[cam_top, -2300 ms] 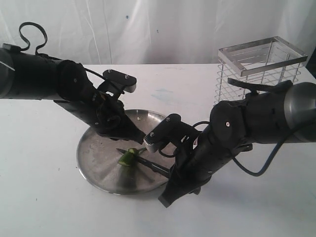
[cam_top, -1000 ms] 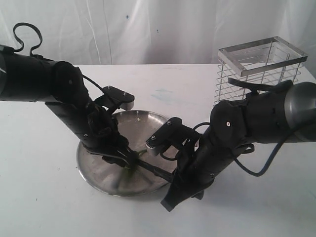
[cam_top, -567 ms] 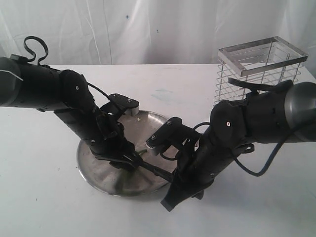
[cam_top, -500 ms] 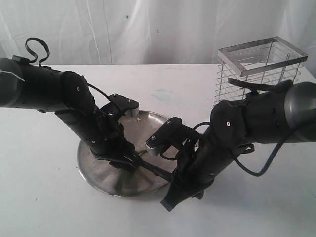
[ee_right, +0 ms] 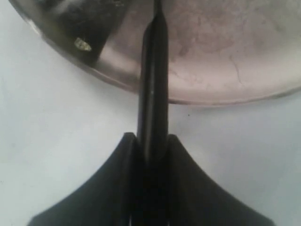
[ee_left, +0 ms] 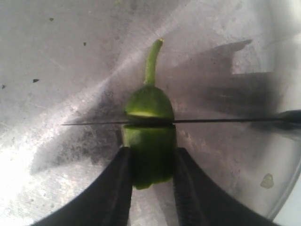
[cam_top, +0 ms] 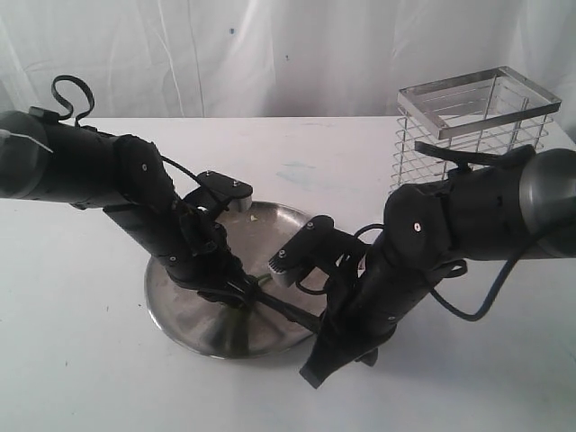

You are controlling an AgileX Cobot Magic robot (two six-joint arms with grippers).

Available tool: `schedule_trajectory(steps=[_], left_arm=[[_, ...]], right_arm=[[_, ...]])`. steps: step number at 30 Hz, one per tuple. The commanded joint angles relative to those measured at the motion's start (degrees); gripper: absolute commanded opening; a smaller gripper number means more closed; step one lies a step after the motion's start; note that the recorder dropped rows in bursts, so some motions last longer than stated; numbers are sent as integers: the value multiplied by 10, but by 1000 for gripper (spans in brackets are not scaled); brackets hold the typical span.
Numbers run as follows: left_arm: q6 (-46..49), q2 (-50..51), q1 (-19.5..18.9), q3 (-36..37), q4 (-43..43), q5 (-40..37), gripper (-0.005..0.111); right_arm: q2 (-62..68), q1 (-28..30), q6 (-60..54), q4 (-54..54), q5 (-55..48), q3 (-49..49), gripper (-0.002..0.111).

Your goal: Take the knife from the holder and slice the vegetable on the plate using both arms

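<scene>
The green vegetable (ee_left: 149, 141) lies on the steel plate (ee_left: 56, 61), its stalk pointing away from my left gripper (ee_left: 151, 153), which is shut on its cut end. The knife's thin blade (ee_left: 211, 121) lies edge-on across the vegetable, between the stalk cap and the held piece. My right gripper (ee_right: 151, 141) is shut on the knife's dark handle (ee_right: 153, 99), which reaches over the plate's rim (ee_right: 197, 100). In the exterior view the left gripper is low over the plate (cam_top: 180, 310), hiding most of the vegetable, the knife (cam_top: 283, 310) running to the right gripper (cam_top: 319, 328) just outside the rim.
The silver wire holder (cam_top: 472, 121) stands at the back right on the white table, behind the right arm. A small pale scrap (ee_left: 266, 181) lies near the plate's rim. A white cloth hangs behind the table.
The left arm came down onto the plate and took hold of the vegetable. In the last half second the plate and both grippers shifted slightly right and toward the front.
</scene>
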State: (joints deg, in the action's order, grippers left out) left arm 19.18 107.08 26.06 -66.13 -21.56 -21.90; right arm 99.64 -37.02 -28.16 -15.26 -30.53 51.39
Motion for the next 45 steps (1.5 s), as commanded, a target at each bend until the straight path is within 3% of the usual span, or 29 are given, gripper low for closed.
schedule_trajectory(steps=[1,26,32,45], left_arm=[[-9,5,4,4,-12,26,30],[-13,2,4,4,-12,19,30],[-13,2,4,4,-12,19,30],[-13,2,4,4,-12,9,30]], right_arm=[[-1,-1,21,49,-57,1,0],[42,-25,119,229,-209,87,0],[42,-32,122,232,-205,87,0],[113,-58,122,260,-246,190,0]])
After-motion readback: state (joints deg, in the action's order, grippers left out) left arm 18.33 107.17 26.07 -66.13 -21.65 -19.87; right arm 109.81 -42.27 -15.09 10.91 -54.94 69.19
